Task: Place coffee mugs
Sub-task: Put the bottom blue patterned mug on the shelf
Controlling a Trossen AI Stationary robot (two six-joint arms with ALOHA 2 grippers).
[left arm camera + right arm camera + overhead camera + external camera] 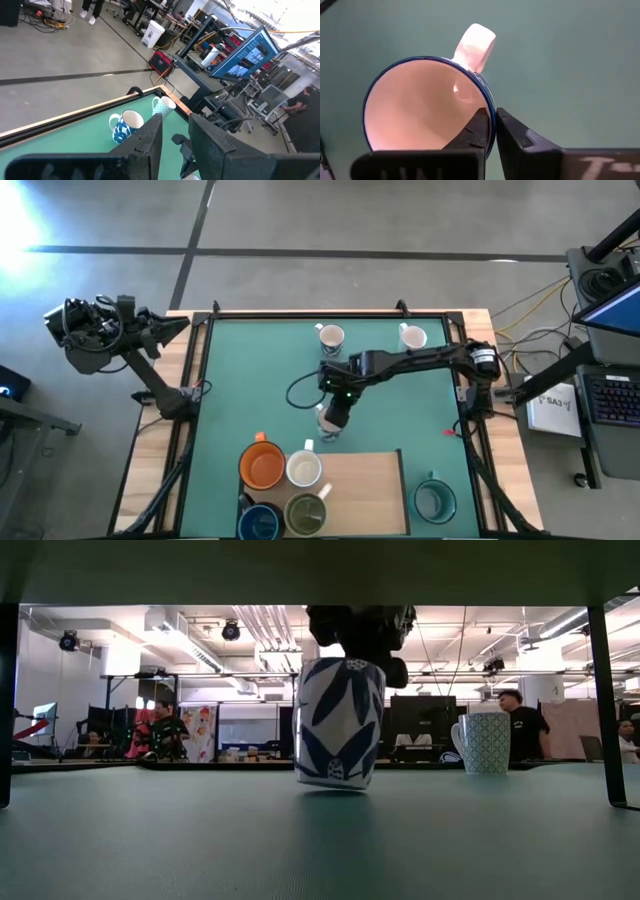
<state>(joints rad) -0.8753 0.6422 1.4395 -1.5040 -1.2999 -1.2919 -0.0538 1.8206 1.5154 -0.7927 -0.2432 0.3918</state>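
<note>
My right gripper (490, 131) has matt black plastic fingers pinching the glossy glazed ceramic rim of a leaf-patterned mug (339, 723). Its inside is smooth, shiny cream. The table mat (250, 370) looks matt green, framed in pale wood, with a light wooden board (362, 490).

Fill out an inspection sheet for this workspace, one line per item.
Surface: green mat in a wooden frame; a wooden board at the near edge.
Job's things: leaf-patterned mug held mid-table, tilted; two white mugs at the far edge; four mugs, orange among them, by the board; teal mug apart.
Clutter: nothing seen.
Grippers: right hand pinches the held mug's rim; left hand open, off the table's left side.
Cables: a black loop on the right arm's wrist.
Surroundings: people at desks behind.
</note>
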